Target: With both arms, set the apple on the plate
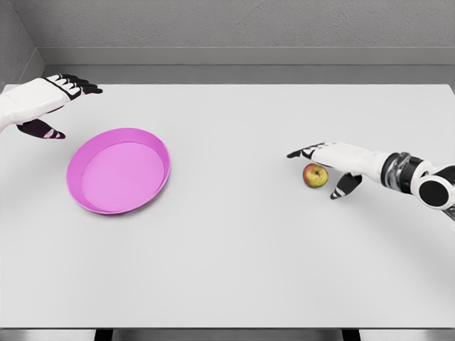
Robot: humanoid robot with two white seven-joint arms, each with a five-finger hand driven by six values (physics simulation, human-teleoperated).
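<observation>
A small red and yellow apple [316, 175] lies on the white table, right of centre. My right hand [323, 165] hovers over it from the right, fingers stretched past its top and thumb [345, 186] spread low beside it, open and not closed on the fruit. A pink plate [161, 148] sits at the left of the table with nothing in it. My left hand [62, 99] floats above the table's far left, behind the plate, fingers extended and open.
The white table [234, 256] ends in a front edge at the bottom of the view. A grey wall runs behind the table's far edge.
</observation>
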